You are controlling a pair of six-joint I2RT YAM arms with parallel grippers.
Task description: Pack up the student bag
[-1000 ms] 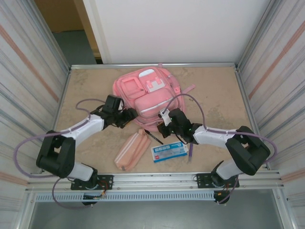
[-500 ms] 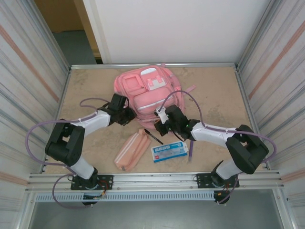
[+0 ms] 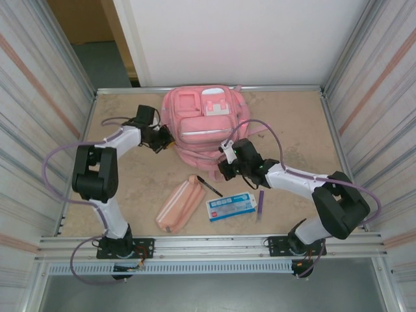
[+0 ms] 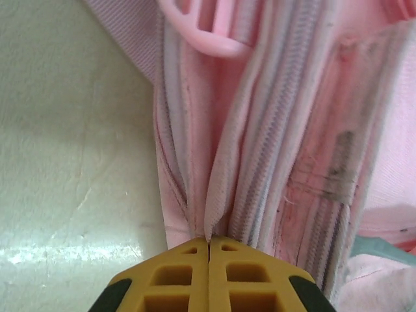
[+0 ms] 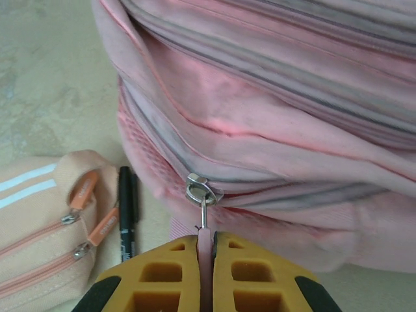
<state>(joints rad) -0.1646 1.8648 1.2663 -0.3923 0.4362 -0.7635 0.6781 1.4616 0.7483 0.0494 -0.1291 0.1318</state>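
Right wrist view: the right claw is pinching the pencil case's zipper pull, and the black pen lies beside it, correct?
No, the right wrist view shows the right claw pinching the student bag's zipper pull. The black pen does lie beside the pencil case.

Item: student bag (image 3: 203, 127), a large pink fabric backpack with pale patches.
Pose: lying flat, front pockets facing up.
Place: far middle of the surface (image 3: 130, 188).
Zips: closed along the near side; metal zip slider (image 5: 197, 190) at the lower seam.
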